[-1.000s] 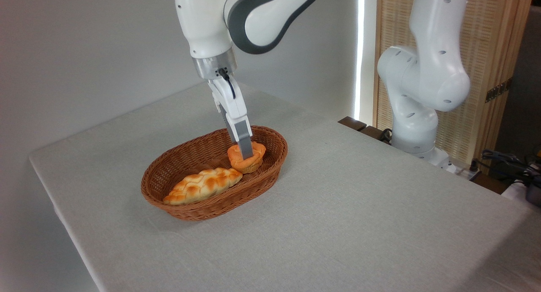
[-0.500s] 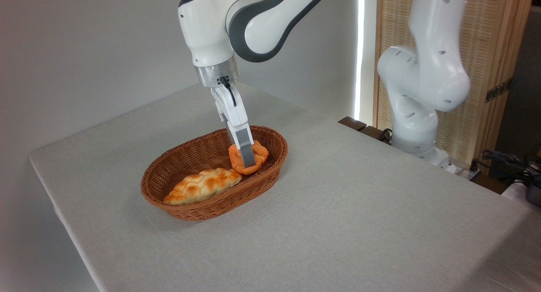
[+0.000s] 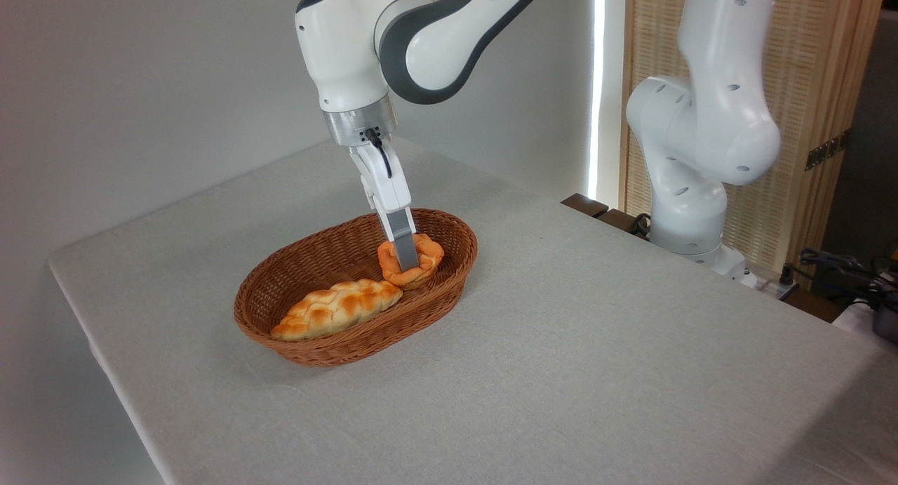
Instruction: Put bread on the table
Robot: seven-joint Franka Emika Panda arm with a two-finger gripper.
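We are gripping the bread (image 3: 410, 262) inside the basket (image 3: 309, 344) | gripper (image 3: 407, 259) clamped on it, off-centre | we are risking a slip or snagging the rim before reaching the table (image 3: 596, 344).

basket (image 3: 316, 344): woven wicker | table (image 3: 596, 373): matt cloth, seemingly | arm (image 3: 708, 120): glossy plastic

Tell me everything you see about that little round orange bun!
The small round orange-golden bun looks muffin-like, glossy, with a knotted, swirled top and a paler base. It sits tilted at the right end of the brown oval wicker basket, beside the longer braided loaf. The robot's claw is closed on it, one grey finger across its front.
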